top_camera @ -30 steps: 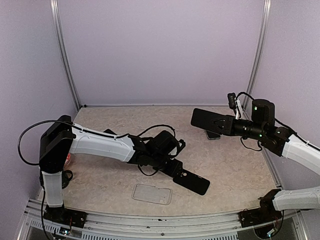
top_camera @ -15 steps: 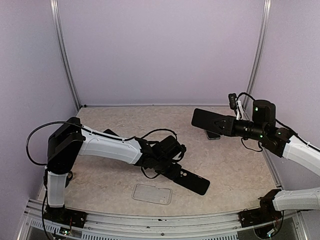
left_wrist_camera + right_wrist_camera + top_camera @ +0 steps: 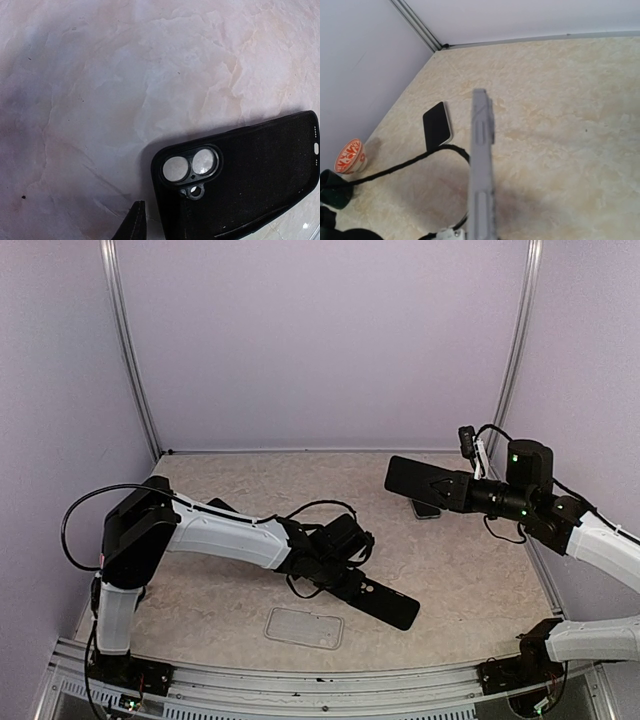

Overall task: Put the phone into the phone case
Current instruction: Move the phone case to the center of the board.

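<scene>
While the phone (image 3: pixel 415 480) is clamped in the right claw (image 3: pixel 452 490) at 2 o'clock, lens holes in the phone case (image 3: pixel 250 175) are shown both wrist-side and from above; left claw (image 3: pixel 345 582) closure cannot be told.

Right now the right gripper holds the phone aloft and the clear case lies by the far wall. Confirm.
Wrong place: the top external view shows the clear case by the near edge. The right gripper does hold the phone aloft.

White-and-black left arm (image 3: pixel 225 535) extended low, reaching rightward. Left end effector (image 3: pixel 345 578) pitched downward; one dark fingertip (image 3: pixel 134 222) visible, closure indeterminate. Right arm (image 3: pixel 590 535) raised, elbow bent. Right end effector (image 3: pixel 455 490) level, clamped on a black slab-shaped phone (image 3: pixel 420 480).
</scene>
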Action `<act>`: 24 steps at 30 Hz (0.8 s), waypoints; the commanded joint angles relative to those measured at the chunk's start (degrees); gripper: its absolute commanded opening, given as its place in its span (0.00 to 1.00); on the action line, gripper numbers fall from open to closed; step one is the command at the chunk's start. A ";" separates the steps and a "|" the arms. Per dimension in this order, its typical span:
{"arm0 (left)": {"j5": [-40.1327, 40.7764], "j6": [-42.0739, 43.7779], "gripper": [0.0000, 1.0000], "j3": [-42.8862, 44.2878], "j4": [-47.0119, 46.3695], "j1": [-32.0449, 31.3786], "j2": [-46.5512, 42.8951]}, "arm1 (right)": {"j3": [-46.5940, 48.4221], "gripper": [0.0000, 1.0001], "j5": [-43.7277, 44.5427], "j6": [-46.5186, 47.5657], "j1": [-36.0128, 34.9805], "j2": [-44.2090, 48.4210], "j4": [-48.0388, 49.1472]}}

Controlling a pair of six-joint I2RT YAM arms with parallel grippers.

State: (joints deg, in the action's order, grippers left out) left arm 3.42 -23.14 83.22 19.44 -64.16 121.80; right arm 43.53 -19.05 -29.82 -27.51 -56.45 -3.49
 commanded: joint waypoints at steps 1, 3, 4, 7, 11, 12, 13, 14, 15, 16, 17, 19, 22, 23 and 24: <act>0.71 -0.33 0.22 2.14 0.98 -0.30 1.53 | 0.32 0.00 0.03 0.38 0.79 1.78 2.71; 0.72 -0.33 0.19 2.54 1.20 -0.26 1.90 | 0.33 0.00 -0.05 0.41 0.79 1.78 2.86; 0.84 -0.41 0.17 2.64 1.28 -0.26 2.14 | 0.29 0.00 -0.03 0.44 0.77 1.78 2.87; 1.14 -0.64 0.11 2.63 1.49 -0.18 2.37 | 0.17 0.00 -0.03 0.47 0.78 1.86 2.87; 1.47 -1.13 0.03 2.50 1.57 0.22 2.30 | 0.24 0.00 -0.09 0.51 0.79 1.94 2.87; 1.62 -1.28 0.01 2.39 1.71 0.40 2.28 | 0.19 0.00 -0.11 0.47 0.84 1.95 2.93; 1.70 -1.48 0.00 2.28 1.70 0.51 2.23 | 0.19 0.00 -0.09 0.47 0.85 1.95 2.95; 1.94 -1.74 0.00 2.11 1.71 0.69 2.02 | 0.24 0.00 -0.03 0.48 0.88 1.95 2.96; 2.22 -2.01 0.00 1.98 1.70 0.91 1.84 | 0.32 0.00 -0.09 0.47 0.88 1.95 3.02; 2.43 -2.32 0.00 1.78 1.66 1.10 1.65 | 0.32 0.00 -0.15 0.39 0.91 1.98 3.04; 2.70 -2.66 0.00 1.56 1.65 1.40 1.48 | 0.26 0.00 -0.24 0.37 0.88 1.88 3.12; 3.06 -3.44 0.00 1.11 1.57 2.13 0.89 | 0.31 0.00 -0.37 0.33 0.88 1.78 3.21; 3.96 -4.54 0.00 0.64 1.70 3.44 -0.23 | 0.24 0.00 -0.76 0.29 0.88 1.54 3.31; 4.16 -4.89 0.00 0.51 1.78 3.92 -0.55 | 0.16 0.00 -1.00 0.17 0.88 1.40 3.31; 4.29 -5.19 0.00 0.29 1.70 4.62 -1.01 | 0.01 0.00 -1.30 0.02 0.88 1.30 3.31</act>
State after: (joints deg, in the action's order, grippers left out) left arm 4.54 -26.30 84.55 20.10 -62.57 122.93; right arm 43.53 -19.25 -29.76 -27.24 -56.23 -3.46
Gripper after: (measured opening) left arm 0.022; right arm 0.045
